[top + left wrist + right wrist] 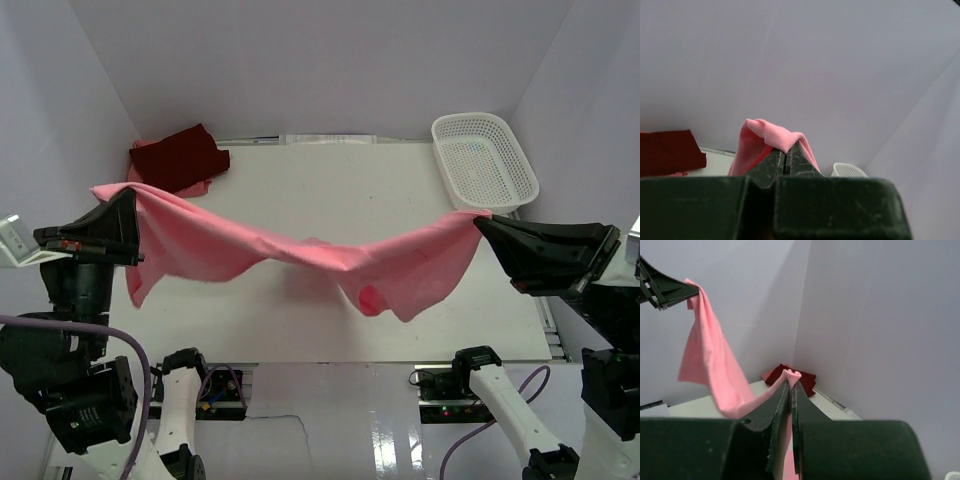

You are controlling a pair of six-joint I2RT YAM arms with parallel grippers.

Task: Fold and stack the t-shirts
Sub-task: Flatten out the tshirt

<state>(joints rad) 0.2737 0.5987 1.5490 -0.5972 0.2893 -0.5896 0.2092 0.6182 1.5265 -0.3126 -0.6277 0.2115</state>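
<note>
You hold the light pink soft-cloth t-shirt (pixel 300 255) strung in the air above the white table (pixel 330 180). In the top view its long axis runs from 9 o'clock to 3 o'clock. Your left gripper (pixel 131 200) is clenched on the 9 o'clock end and your right gripper (pixel 482 222) on the 3 o'clock end. The middle sags, and a loose flap hangs toward 5 o'clock. Laying it flat probably calls for both arms to lower together. The folded dark maroon t-shirt (pixel 180 158) lies at 11 o'clock, well apart.
</note>
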